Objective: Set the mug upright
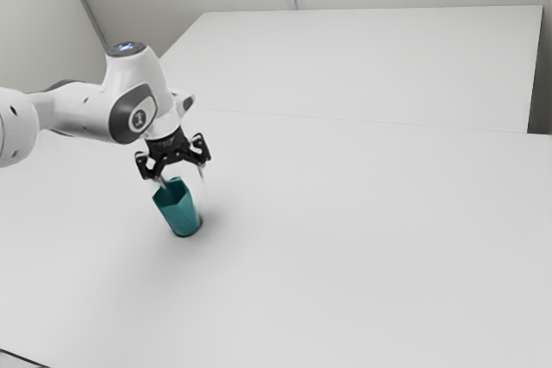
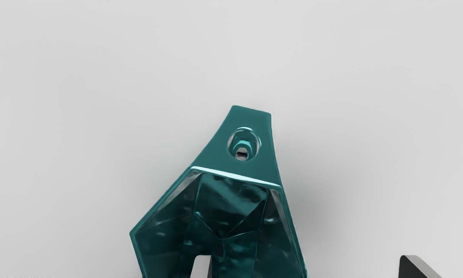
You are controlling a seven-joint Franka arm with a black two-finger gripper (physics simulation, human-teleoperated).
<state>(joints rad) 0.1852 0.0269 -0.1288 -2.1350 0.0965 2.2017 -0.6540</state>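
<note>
Carrying the set-up, the pale worktop (image 1: pixel 371 239) gives the mug a level surface to stand on. Arm (image 1: pixel 84 108) enters from the exterior view's left, bent at the wrist, hand pointing down. Teal mug (image 1: pixel 179 209) under the hand, mouth up, base down; slight lean not ruled out. Jaws open, astride its wall: one finger (image 2: pixel 201 267) over the mouth, the other outside. Placement would suit either gripping that wall or having let it go.
</note>
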